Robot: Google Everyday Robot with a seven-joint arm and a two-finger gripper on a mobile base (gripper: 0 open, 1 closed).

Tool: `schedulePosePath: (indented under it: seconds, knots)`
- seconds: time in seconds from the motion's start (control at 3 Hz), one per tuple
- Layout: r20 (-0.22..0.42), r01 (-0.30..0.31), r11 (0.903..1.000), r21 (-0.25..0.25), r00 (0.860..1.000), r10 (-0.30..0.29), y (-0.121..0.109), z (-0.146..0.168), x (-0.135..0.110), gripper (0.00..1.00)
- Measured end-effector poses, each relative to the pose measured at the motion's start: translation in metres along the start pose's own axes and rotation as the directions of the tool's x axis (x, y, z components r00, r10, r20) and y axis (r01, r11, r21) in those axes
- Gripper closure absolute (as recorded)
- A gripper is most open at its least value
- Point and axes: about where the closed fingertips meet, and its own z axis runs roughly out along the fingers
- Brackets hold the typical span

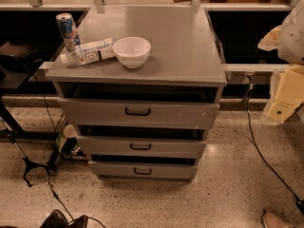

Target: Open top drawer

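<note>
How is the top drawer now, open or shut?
Partly open: a dark gap shows between the top drawer and the cabinet top. The claw is at the right edge, away from the handle.

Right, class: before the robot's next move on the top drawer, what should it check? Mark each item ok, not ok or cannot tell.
1. Top drawer in full view: ok.
2. Its black handle unblocked: ok.
3. Gripper at the handle: not ok; it is off to the right of the cabinet, apart from it.
4. Drawer fully shut: not ok; a dark gap shows above its front.
5. Bowl, bottle and can on top, not overhanging the drawer front: ok.
</note>
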Motion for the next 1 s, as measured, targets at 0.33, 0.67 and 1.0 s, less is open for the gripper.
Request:
schedulePosePath:
  seconds: [0.33, 0.67, 1.0]
  knots:
    - [0.000, 0.000, 1.0000, 0.000, 1.000, 0.000, 0.000, 0.000, 0.000, 0.00]
    - [0.028, 0.029, 0.9996, -0.006, 0.999, -0.029, 0.008, 0.013, -0.012, 0.00]
    - [0.056, 0.074, 0.9972, -0.014, 0.996, -0.073, 0.020, 0.041, -0.036, 0.00]
